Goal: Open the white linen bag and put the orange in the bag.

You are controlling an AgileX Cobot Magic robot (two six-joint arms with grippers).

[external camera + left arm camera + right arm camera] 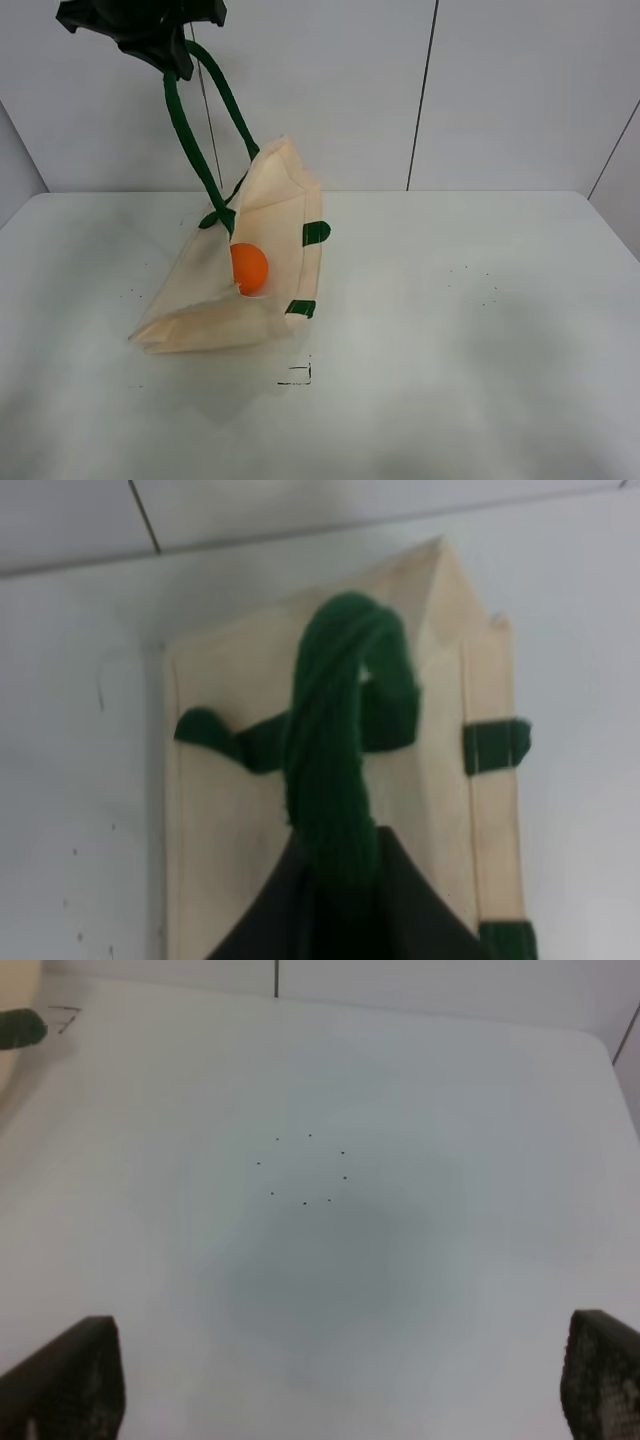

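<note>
Left hand (178, 66) pinches the white linen bag (272, 205) by its green handle (193, 130); the orange (249, 268) apparently sits inside the bag; right hand (335, 1390) spread

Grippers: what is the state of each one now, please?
Left gripper: closed on the green handle of the white linen bag.
Right gripper: open, holding nothing.

A white table (500, 380) stood before a pale panelled wall (520, 90). A small black corner mark (299, 376) sat on the table, with dark specks (306, 1170) (tiny, scattered) farther right.
</note>
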